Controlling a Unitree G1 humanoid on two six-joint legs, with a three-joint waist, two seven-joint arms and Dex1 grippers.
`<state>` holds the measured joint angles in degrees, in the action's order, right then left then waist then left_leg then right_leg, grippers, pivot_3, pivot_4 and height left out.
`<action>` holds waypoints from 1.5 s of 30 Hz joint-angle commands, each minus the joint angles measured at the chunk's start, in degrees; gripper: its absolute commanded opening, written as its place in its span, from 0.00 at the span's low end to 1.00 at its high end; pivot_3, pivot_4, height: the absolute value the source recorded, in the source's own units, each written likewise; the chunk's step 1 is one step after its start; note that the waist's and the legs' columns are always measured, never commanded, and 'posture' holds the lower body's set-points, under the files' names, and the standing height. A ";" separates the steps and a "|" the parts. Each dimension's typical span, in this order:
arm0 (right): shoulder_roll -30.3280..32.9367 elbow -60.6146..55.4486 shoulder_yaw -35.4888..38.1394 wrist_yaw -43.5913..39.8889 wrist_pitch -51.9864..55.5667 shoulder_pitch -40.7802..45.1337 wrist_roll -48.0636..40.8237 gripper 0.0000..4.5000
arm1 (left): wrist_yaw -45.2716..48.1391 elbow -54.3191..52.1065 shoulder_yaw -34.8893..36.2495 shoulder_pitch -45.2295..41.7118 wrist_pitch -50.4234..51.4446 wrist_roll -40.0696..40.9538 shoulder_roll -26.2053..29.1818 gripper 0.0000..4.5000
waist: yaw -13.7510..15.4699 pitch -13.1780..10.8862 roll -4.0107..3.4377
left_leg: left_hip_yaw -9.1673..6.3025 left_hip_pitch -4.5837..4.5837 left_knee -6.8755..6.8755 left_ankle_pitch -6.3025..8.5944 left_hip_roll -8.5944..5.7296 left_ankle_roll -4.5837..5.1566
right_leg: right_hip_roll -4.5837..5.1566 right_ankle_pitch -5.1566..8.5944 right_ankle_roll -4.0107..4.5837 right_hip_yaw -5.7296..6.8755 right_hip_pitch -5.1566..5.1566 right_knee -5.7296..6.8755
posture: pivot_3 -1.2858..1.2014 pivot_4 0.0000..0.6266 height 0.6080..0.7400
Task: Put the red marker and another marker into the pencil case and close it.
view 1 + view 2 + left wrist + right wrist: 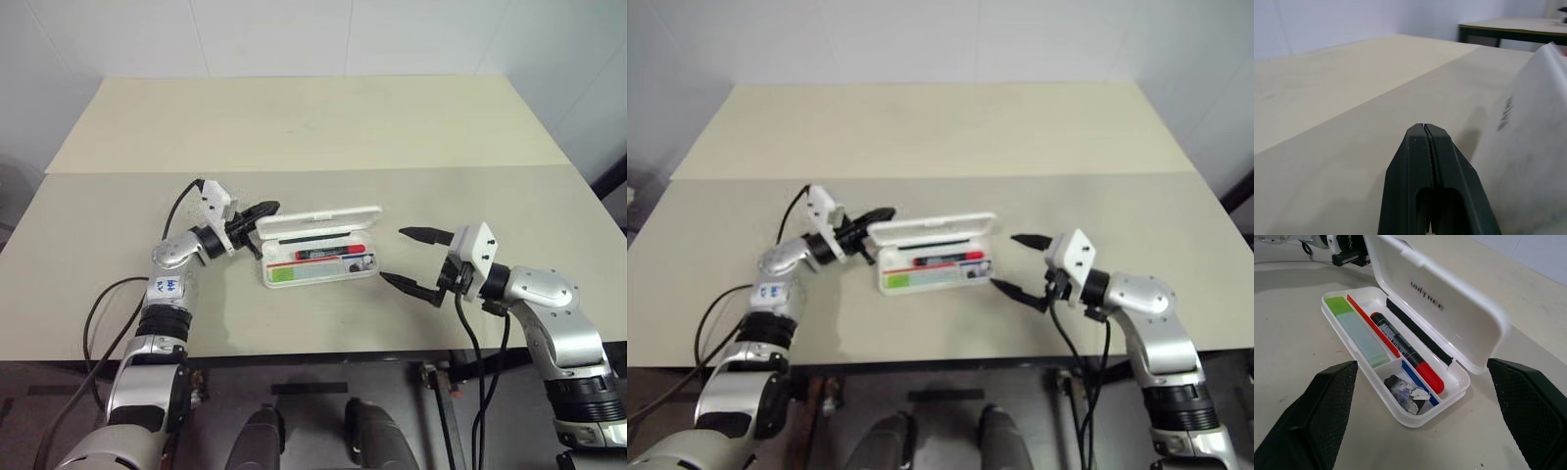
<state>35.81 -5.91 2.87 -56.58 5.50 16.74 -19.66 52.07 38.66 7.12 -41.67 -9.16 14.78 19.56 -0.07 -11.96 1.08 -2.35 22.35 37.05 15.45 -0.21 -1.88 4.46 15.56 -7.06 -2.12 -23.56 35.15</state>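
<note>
The white pencil case (318, 275) lies open in the middle of the table, its lid (1449, 308) standing up at the back. Inside lie the red marker (1405, 352), black barrel with a red end, and beside it another marker (1354, 323), lime green. My left gripper (265, 209) is shut and empty, its tip right beside the lid's left end (1533, 137); I cannot tell whether it touches. My right gripper (394, 255) is wide open just right of the case, with nothing between its fingers (1312, 416).
A small end compartment of the case holds dark crumpled bits (1405, 391). A second table (304, 117) butts against the far edge of this one. A black cable (103, 313) loops beside my left arm at the front left.
</note>
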 commanded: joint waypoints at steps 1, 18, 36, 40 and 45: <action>0.13 -2.69 0.97 0.90 0.21 -0.38 -0.88 1.00 | 4.54 -0.07 -2.62 0.47 -5.67 -2.32 2.27 0.00 | -0.01 0.00 0.00 | 0.00 0.00 0.00 0.00 0.00 0.00 | 0.00 0.00 0.00 0.00 0.00 0.01 | 0.52 0.24 1.00; -1.11 -7.82 2.10 6.64 0.94 -4.91 -0.86 1.00 | 15.38 -4.46 -17.99 -2.74 -3.14 -11.67 3.38 0.00 | 0.11 0.00 0.00 | -0.05 -0.04 0.03 0.00 -0.01 0.06 | -0.01 0.00 -0.01 -0.01 0.09 0.04 | 0.52 0.24 1.00; -3.56 -9.44 0.10 9.84 0.55 -5.62 -0.57 1.00 | 13.03 -13.34 -14.38 0.05 11.96 -6.43 4.94 0.00 | -0.21 0.02 0.00 | -0.06 -0.20 0.08 -0.07 -0.01 0.09 | -0.04 0.01 0.02 -0.09 0.15 0.28 | 0.52 0.24 1.00; -3.38 -8.00 -0.02 8.57 0.37 -4.55 -0.94 1.00 | 14.00 -15.94 -10.13 2.07 12.49 -2.26 7.28 0.00 | -0.41 0.01 0.01 | -0.05 -0.18 0.04 -0.07 0.00 0.08 | -0.04 0.02 0.02 -0.10 0.09 0.28 | 0.52 0.24 1.00; -1.89 -5.84 0.59 5.14 -0.03 -3.37 -1.49 1.00 | 17.52 -21.31 -2.97 8.99 13.46 4.45 13.08 0.04 | -0.53 0.01 0.00 | -0.04 -0.13 -0.02 -0.05 0.04 0.05 | -0.04 0.05 0.07 -0.08 0.01 0.27 | 0.52 0.24 1.00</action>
<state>32.87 -11.48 2.50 -50.09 6.41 12.77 -19.75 68.13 20.23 1.20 -34.07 4.19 16.29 30.91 -0.60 -11.94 1.09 -2.38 22.21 37.01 15.40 -0.16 -1.83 4.44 15.61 -6.98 -2.21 -23.55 35.41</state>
